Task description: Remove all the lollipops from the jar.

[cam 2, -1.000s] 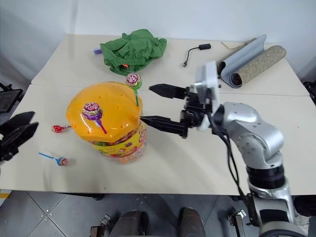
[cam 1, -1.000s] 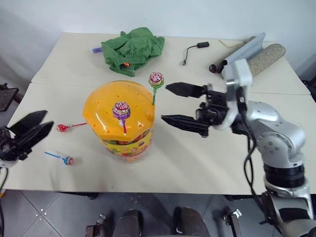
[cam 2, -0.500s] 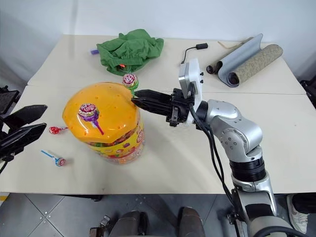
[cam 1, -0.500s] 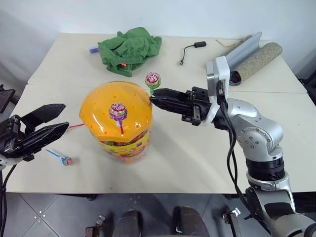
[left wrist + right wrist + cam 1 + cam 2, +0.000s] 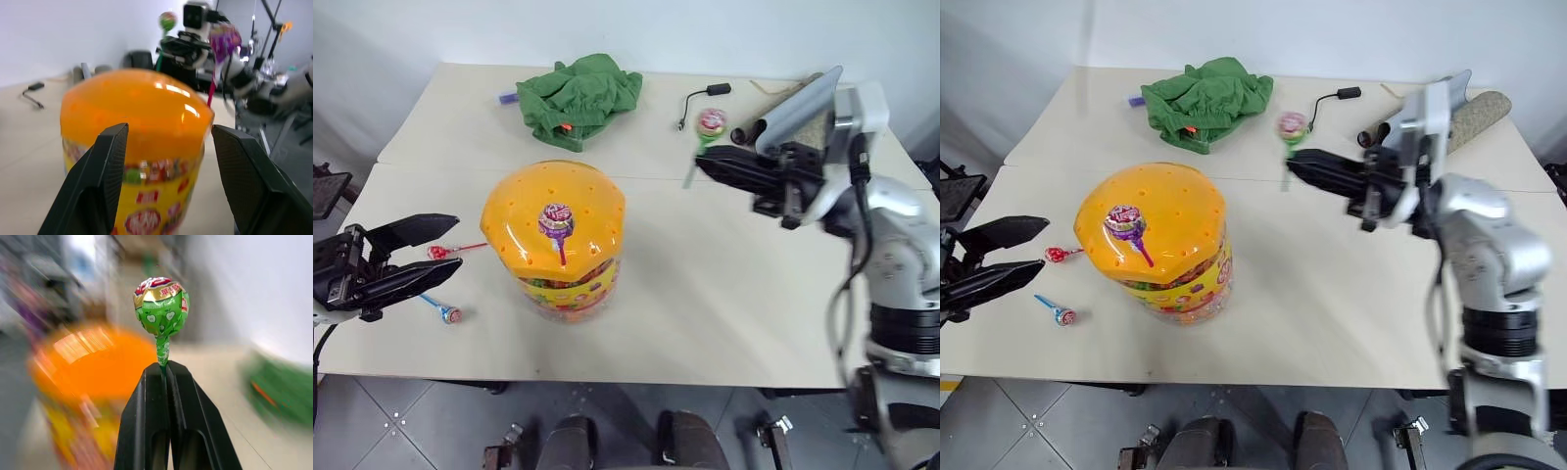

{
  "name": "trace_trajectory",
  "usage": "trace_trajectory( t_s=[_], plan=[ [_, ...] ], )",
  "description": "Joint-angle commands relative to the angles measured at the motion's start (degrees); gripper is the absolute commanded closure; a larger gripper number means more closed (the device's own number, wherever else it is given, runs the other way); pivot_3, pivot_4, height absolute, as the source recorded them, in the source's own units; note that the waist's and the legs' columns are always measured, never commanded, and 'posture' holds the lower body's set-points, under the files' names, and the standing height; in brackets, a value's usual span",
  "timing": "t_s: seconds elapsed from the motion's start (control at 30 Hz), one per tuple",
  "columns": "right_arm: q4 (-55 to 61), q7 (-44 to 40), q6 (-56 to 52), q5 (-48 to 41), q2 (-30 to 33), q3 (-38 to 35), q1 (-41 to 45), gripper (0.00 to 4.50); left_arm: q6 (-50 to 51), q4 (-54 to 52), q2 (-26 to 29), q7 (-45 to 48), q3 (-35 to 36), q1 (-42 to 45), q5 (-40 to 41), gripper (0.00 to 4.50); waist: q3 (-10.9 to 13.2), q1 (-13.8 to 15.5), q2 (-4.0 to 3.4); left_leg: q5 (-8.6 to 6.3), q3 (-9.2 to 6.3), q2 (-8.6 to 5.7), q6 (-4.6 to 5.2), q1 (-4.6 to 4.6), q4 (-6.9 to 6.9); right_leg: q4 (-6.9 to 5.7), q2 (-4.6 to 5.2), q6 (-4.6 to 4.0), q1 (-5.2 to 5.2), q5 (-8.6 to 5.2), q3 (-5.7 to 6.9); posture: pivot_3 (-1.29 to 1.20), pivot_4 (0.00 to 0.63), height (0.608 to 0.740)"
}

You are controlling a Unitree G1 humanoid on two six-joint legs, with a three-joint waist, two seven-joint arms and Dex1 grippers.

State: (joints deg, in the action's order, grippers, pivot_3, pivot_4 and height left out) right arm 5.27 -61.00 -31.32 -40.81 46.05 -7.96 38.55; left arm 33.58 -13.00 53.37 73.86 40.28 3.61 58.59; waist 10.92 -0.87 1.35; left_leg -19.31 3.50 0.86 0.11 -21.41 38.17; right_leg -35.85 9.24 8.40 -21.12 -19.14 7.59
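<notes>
The jar [image 5: 558, 240] is a clear tub with a domed orange lid, standing mid-table. One lollipop [image 5: 556, 221] on a pink stick pokes up from the lid. My right gripper [image 5: 703, 163] is shut on the green stick of a lollipop [image 5: 711, 122], held in the air well right of the jar; the wrist view shows that lollipop [image 5: 161, 306] above the closed fingers. My left gripper [image 5: 450, 246] is open, level, left of the jar, and its fingers [image 5: 102, 186] frame the jar [image 5: 134, 147]. Two lollipops lie on the table, a red-stick one [image 5: 437, 253] and a blue-stick one [image 5: 449, 313].
A crumpled green cloth [image 5: 576, 96] lies at the back of the table. A black cable [image 5: 700, 98] and rolled mats [image 5: 1474, 116] sit at the back right. The table's front edge runs just below the jar.
My right gripper shut on the green-stick lollipop at the lid's edge, pulled it out and carried it away to the right. The left gripper shifted slightly towards the jar.
</notes>
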Motion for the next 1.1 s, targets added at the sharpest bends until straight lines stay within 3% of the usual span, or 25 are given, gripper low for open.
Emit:
trace_trajectory(
  t_s=[0.03, 0.13, 0.23, 0.33, 0.57, 0.7, 0.83, 1.1],
  plan=[
    [-3.6, -2.3, 0.7, 8.3, 7.6, 1.9, -3.8, 4.47, -2.3, -0.2, 2.6, 4.8, 0.3, -1.1, -2.3, 1.61, 0.0, 0.0, 0.00, 0.00, 0.20, 0.03, 0.00, -0.01, -0.02, 0.00, 0.00, 0.00, -0.05, 0.00, -0.01, 0.00, 0.150, 0.740],
    [-8.6, -4.1, 6.3, 17.7, 13.1, 6.3, -10.3, 4.47, -4.3, 0.8, 3.3, 7.9, -0.7, -1.7, -4.3, 1.61, 0.0, -0.1, 0.00, 0.00, 0.40, 0.04, 0.00, -0.04, -0.03, 0.00, 0.00, 0.00, -0.13, 0.00, -0.03, 0.00, 0.150, 0.740],
    [-11.8, -6.6, 12.7, 20.3, 12.9, 6.6, -14.7, 4.47, -5.5, 1.7, 2.4, 8.8, -0.6, -1.8, -5.0, 1.61, 0.0, -0.5, -0.02, 0.00, 0.45, 0.06, -0.01, -0.04, -0.02, 0.01, 0.00, 0.00, -0.14, 0.00, -0.04, 0.00, 0.150, 0.740],
    [-15.0, -9.7, 15.8, 20.1, 12.3, 5.6, -17.9, 4.01, -6.0, 1.8, 1.3, 8.1, -0.1, -2.6, -5.3, 1.61, 0.1, -0.8, -0.23, 0.01, 0.42, 0.07, -0.01, -0.06, -0.01, 0.01, 0.01, 0.00, -0.17, 0.00, -0.08, 0.00, 0.150, 0.740],
    [-8.2, -21.0, 19.6, 7.7, 6.5, 1.3, -14.8, 1.80, -6.9, 1.6, -0.6, 5.1, 1.5, -3.5, -5.3, 1.61, 0.1, -0.7, -0.25, 0.01, 0.20, 0.11, -0.01, -0.04, 0.08, -0.01, 0.01, 0.00, -0.16, 0.00, -0.12, 0.00, 0.150, 0.740],
    [1.3, -19.3, 14.1, 0.6, 1.2, 3.2, -7.6, 1.80, -5.9, 0.5, -1.8, 2.9, 3.1, -4.8, -4.0, 1.61, 0.2, -0.8, -0.30, 0.01, 0.06, 0.15, -0.01, -0.01, 0.08, -0.03, 0.00, 0.00, -0.17, 0.00, -0.15, 0.00, 0.150, 0.740],
    [7.9, -15.5, 7.2, -5.7, -9.7, 9.1, 4.5, 1.80, -5.9, 1.0, -3.0, 2.1, 3.7, -6.2, -3.8, 1.61, 0.2, -0.9, -0.32, 0.02, 0.04, 0.42, -0.04, 0.01, 0.08, -0.10, -0.06, -0.01, -0.21, 0.00, -0.17, 0.00, 0.150, 0.740],
    [2.3, -13.1, 7.2, 1.1, -23.0, 18.6, 17.3, 1.80, -4.3, 1.1, -2.6, 2.0, 3.5, -7.8, -3.1, 1.61, 0.1, -0.2, -0.23, -0.06, -0.22, 0.03, 0.03, -0.18, 0.28, -0.19, 0.03, 0.01, -0.21, 0.02, -0.07, 0.00, 0.150, 0.740]
  ],
)
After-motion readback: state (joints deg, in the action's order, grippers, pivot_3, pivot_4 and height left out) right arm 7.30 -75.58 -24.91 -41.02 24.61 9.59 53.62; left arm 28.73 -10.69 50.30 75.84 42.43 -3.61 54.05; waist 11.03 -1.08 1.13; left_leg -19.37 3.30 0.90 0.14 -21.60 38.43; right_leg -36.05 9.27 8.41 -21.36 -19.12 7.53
